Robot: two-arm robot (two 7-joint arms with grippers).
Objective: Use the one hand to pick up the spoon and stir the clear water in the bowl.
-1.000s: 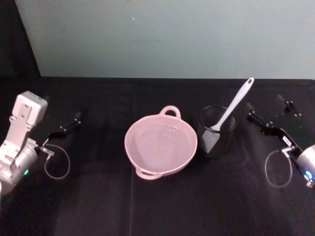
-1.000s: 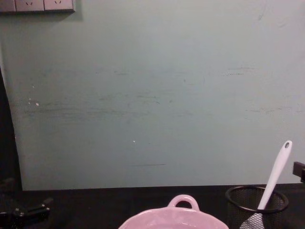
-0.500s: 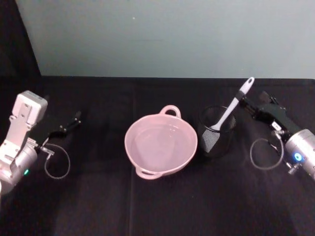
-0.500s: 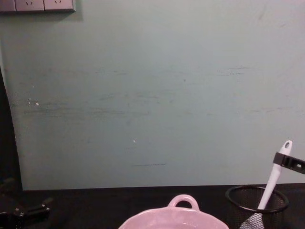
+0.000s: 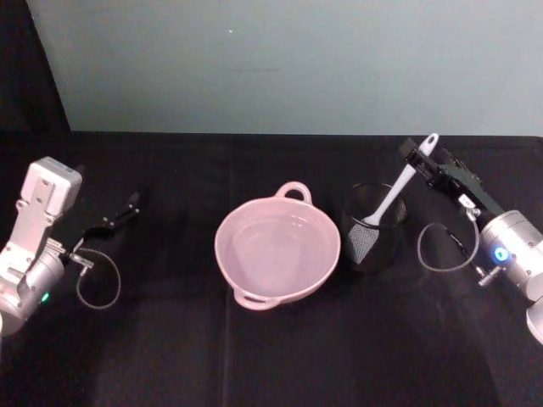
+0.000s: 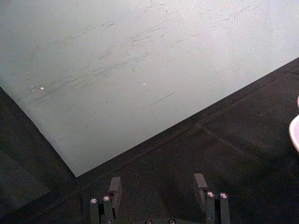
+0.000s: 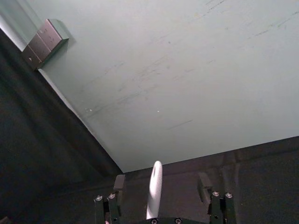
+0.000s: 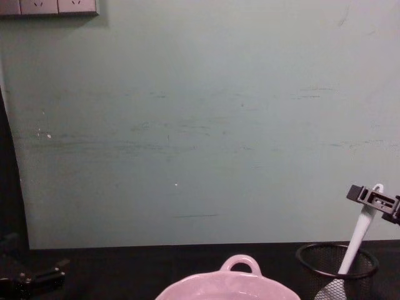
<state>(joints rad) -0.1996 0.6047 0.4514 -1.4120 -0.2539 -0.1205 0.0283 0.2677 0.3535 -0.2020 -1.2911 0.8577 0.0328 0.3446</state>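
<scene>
Right arm at the grasp point. The long slim white plastic spoon (image 5: 394,197) stands blade-down in the black wire-mesh cup (image 5: 386,248). The cup sits just to the right of the wide pale pink ceramic bowl (image 5: 219,246) of clear water (image 5: 276,246), on the black-draped table (image 5: 280,356).

The spoon's long axis leans. The flat blade is low inside the cup, and the holed handle end points up, to my right and away toward the wall.

My black boxy right gripper (image 5: 422,161) sits at that upper handle. In the right wrist view its fingers (image 7: 119,183) are spread, with the handle (image 7: 154,186) rising in the gap between them and touching neither. I judge the coming move to be a straight closure across the handle, square to its axis, then a lift along the lean to clear the cup rim.

The left gripper (image 5: 119,214) rests well apart on the far side of the bowl, its fingers also spread (image 6: 157,186). The right arm is clearly the nearer.
</scene>
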